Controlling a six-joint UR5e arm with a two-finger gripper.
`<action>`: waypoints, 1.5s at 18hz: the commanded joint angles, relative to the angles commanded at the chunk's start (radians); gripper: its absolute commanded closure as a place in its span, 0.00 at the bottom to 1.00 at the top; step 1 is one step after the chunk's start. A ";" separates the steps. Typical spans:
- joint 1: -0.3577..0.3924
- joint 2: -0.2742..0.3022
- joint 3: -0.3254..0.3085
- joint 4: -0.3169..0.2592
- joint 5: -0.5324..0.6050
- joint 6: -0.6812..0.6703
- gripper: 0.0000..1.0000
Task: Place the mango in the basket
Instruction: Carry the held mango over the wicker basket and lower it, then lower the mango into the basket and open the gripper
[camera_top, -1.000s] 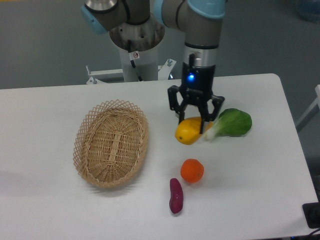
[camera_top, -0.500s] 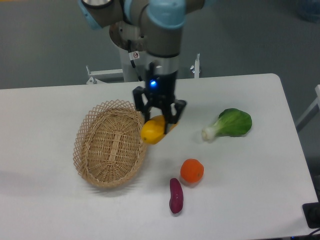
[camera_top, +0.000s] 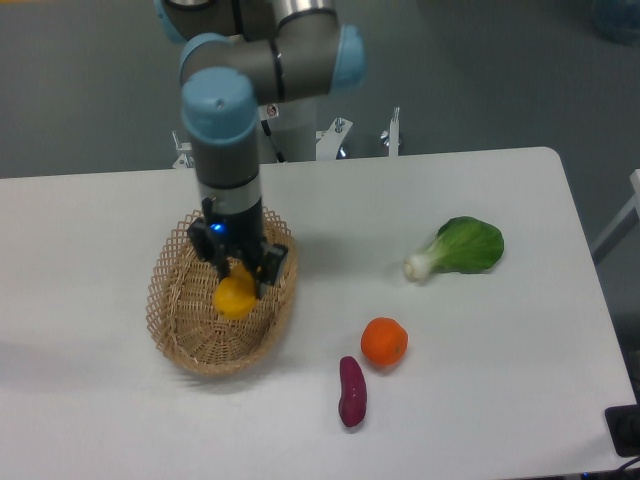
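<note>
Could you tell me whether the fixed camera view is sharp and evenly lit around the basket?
Fixed camera: lighting is soft and even, with only faint shadows under the basket and orange; the mango in the tool looks slightly soft, its outline blurred; no strong glare on the white table.

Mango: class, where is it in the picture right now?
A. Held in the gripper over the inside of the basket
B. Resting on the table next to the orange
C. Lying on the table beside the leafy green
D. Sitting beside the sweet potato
A: the mango sits between the fingers of the gripper, over the inside of the basket, far from the leafy green, orange and sweet potato.
</note>
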 joint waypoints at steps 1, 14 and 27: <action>-0.005 -0.008 0.000 0.000 -0.001 0.002 0.48; -0.041 -0.080 0.000 -0.002 0.006 0.008 0.39; -0.051 -0.112 0.005 -0.002 0.008 0.011 0.22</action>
